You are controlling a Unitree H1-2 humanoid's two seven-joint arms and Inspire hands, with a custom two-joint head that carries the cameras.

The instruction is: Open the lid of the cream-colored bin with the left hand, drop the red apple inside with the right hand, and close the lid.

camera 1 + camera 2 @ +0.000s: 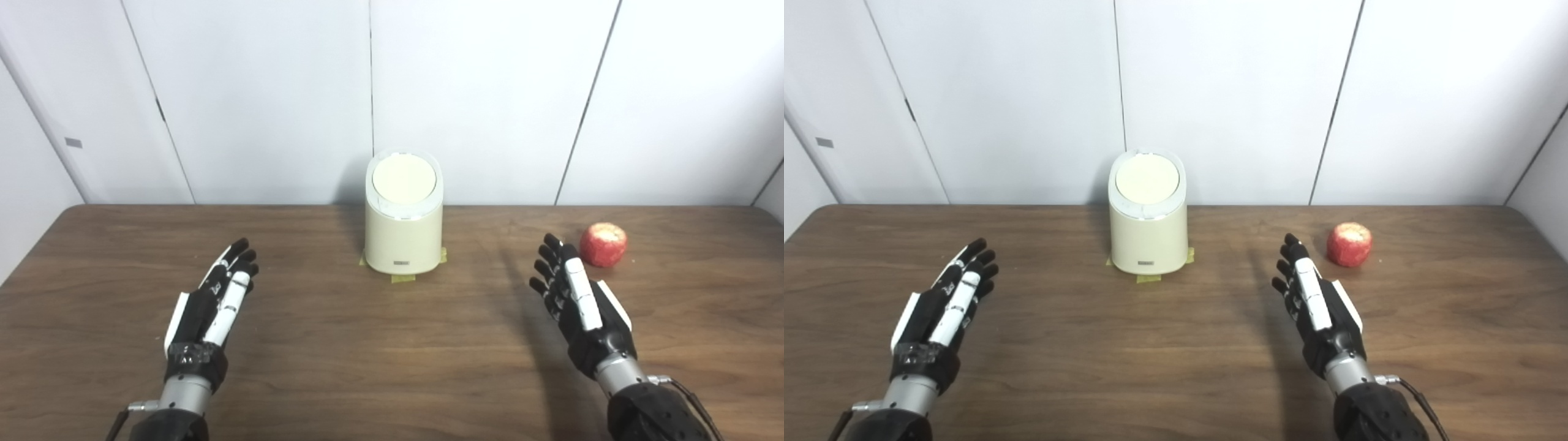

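The cream-colored bin (403, 236) stands at the back middle of the wooden table (367, 343), its round lid (404, 178) down flat on top. A red apple (603, 244) lies on the table to the right of the bin. My left hand (214, 300) hovers over the table front-left of the bin, open with fingers stretched forward, holding nothing. My right hand (579, 300) is open too, fingers extended, its fingertips just short of the apple on the apple's near-left side and not touching it.
Bits of yellow tape (403, 278) stick out from under the bin's base. White wall panels (490, 92) rise right behind the table's far edge, close to the bin.
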